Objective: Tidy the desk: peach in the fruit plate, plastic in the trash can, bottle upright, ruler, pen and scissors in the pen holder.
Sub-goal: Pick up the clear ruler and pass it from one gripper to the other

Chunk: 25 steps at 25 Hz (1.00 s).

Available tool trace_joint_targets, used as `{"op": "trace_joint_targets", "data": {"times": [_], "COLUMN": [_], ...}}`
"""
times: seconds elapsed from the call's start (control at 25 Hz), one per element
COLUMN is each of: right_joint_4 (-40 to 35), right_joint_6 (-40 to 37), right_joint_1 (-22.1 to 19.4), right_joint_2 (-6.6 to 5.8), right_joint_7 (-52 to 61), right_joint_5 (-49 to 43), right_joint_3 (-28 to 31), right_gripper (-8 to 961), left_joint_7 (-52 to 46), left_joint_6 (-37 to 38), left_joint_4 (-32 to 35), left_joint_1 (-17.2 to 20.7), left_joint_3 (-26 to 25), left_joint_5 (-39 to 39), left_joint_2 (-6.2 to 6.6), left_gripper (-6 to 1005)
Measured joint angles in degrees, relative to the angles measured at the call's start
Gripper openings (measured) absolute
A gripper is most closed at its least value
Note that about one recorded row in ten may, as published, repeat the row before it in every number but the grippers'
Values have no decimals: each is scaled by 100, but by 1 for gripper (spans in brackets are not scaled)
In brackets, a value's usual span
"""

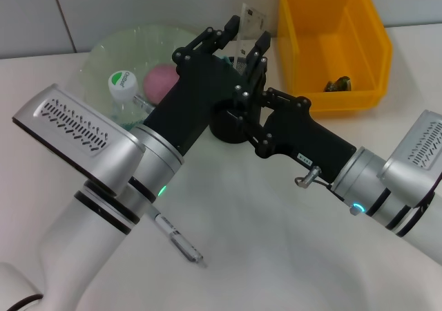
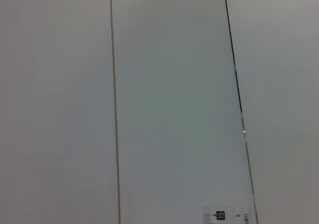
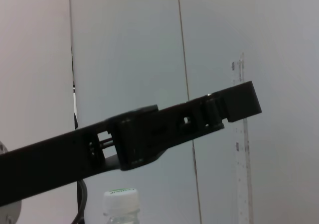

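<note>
Gripping the clear ruler [image 1: 253,18] upright, as far as the head view shows, the left hand has its fingers closed on the lower part of the strip. The crowding of black links there makes the hold hard to confirm. The right wrist view shows the ruler [image 3: 242,154] running straight up against the wall. The right hand sits just beside it at 6 o'clock. The left hand's fingers are closed on the ruler, and one of them crosses the right wrist view.

The black pen holder [image 1: 226,126] stands on the counter [image 1: 276,256] at 6 o'clock from both hands, mostly hidden under the two wrists. At 9 o'clock from it, the peach [image 1: 160,81] lies in the green fruit plate [image 1: 103,48] and the bottle [image 1: 121,83] stands with its cap up. The yellow trash can [image 1: 366,31] is at 2 o'clock, with something small inside. The pen [image 1: 178,240] lies on the counter near 7 o'clock, well apart from the holder.

The risk I judge greatest is the two hands colliding, since they are so close together. A knock could twist the thin ruler in its pinch, so that it strikes the holder's rim and tips the holder. The left forearm also hangs over the bottle and could topple it when it moves.
</note>
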Motion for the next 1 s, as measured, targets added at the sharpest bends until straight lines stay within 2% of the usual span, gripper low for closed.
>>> {"op": "trace_joint_targets", "data": {"times": [0.52,0.84,1.0], "right_joint_4": [-33,-35,-32], "right_joint_6": [95,134,121], "right_joint_1": [33,69,71], "right_joint_2": [0,0,0], "right_joint_7": [-1,-1,-1], "right_joint_5": [5,0,0], "right_joint_3": [72,77,87], "right_gripper": [286,279,205], "left_joint_7": [-6,-6,-6], "left_joint_6": [1,2,4], "left_joint_4": [-32,-33,-33], "left_joint_1": [-16,-27,-34], "left_joint_3": [9,9,8], "left_joint_5": [27,28,28], "left_joint_2": [0,0,0], "left_gripper": [397,398,398]}}
